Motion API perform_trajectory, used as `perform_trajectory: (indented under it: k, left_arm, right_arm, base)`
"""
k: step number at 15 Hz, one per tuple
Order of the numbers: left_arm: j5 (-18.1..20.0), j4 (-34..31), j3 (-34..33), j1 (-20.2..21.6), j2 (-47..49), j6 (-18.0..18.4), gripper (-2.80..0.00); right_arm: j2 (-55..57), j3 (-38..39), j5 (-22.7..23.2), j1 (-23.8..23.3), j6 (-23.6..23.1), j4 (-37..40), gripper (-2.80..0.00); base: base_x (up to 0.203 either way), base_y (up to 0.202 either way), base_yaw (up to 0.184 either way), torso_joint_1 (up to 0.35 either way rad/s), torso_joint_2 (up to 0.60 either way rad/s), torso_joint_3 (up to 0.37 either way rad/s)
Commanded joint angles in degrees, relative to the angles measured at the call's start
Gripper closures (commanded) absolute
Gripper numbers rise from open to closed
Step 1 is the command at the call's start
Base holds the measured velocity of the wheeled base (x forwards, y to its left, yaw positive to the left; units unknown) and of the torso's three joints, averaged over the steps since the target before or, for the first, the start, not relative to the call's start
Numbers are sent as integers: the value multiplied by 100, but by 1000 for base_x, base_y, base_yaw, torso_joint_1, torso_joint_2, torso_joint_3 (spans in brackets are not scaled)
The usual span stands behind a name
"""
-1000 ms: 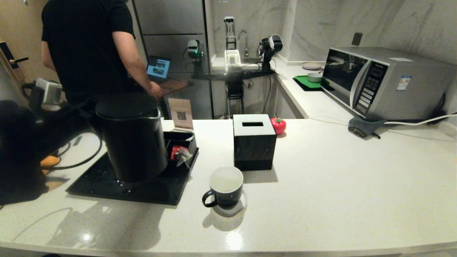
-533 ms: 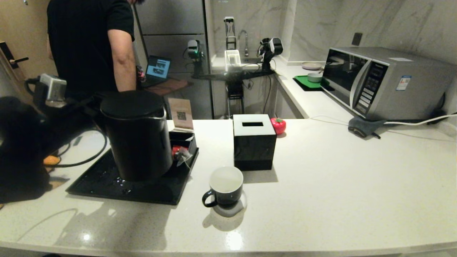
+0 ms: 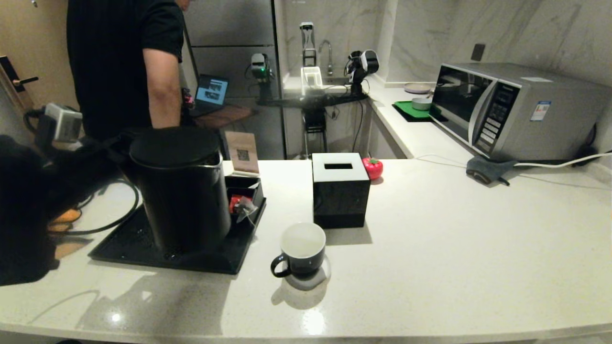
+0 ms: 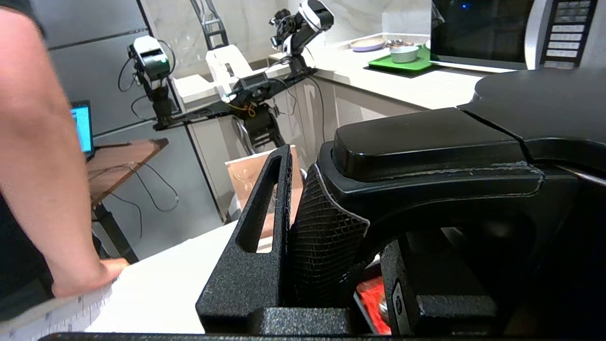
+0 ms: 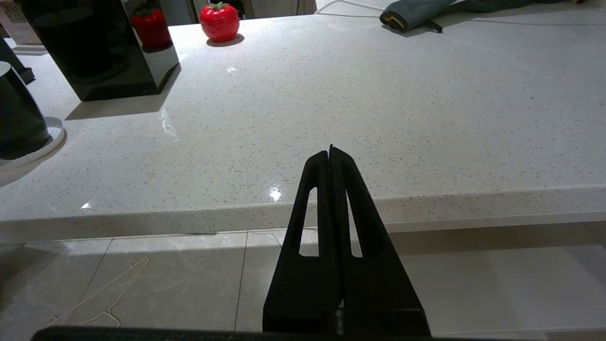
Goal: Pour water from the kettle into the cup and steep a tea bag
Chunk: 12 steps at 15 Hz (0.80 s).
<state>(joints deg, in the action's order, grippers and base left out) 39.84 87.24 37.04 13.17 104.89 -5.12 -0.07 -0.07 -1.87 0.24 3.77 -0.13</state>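
The black kettle [image 3: 184,191] stands upright over the black tray [image 3: 124,248]; whether it rests on the tray I cannot tell. My left gripper [image 4: 331,227] is shut on the kettle's loop handle [image 4: 426,151], at the kettle's left side. The dark cup [image 3: 302,248], white inside, sits on a white coaster to the right of the tray, its handle facing front left. The tea bag [image 3: 246,209] lies in a small black box on the tray, beside the kettle. The water is hidden. My right gripper [image 5: 331,154] is shut and empty, in front of the counter's front edge.
A black tissue box [image 3: 340,188] stands behind the cup, with a red tomato-shaped item [image 3: 373,168] beside it. A microwave [image 3: 507,110] and a grey cloth [image 3: 485,169] are at the far right. A person [image 3: 124,62] stands behind the kettle.
The kettle shifted slightly right, staying at about the same height over the tray. The person behind it pulled their arm back. The cup and right gripper have not moved.
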Motion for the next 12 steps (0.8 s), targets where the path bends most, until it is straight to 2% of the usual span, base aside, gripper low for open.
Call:
perform_trajectory:
  k: [1, 4, 12]
  left_arm:
    - [24, 272, -322, 3, -234, 49, 0]
    - [24, 176, -432, 2, -350, 281, 0]
    - [6, -1012, -487, -97, -907, 1078, 0]
  right_arm:
    - [7, 7, 2, 2, 1, -4, 0]
    - [7, -1, 2, 2, 1, 5, 0]
    - [7, -1, 2, 2, 1, -4, 0]
  base:
    - [0, 0, 0, 0, 0, 0]
    - [0, 0, 0, 0, 0, 0]
    - [0, 0, 0, 0, 0, 0]
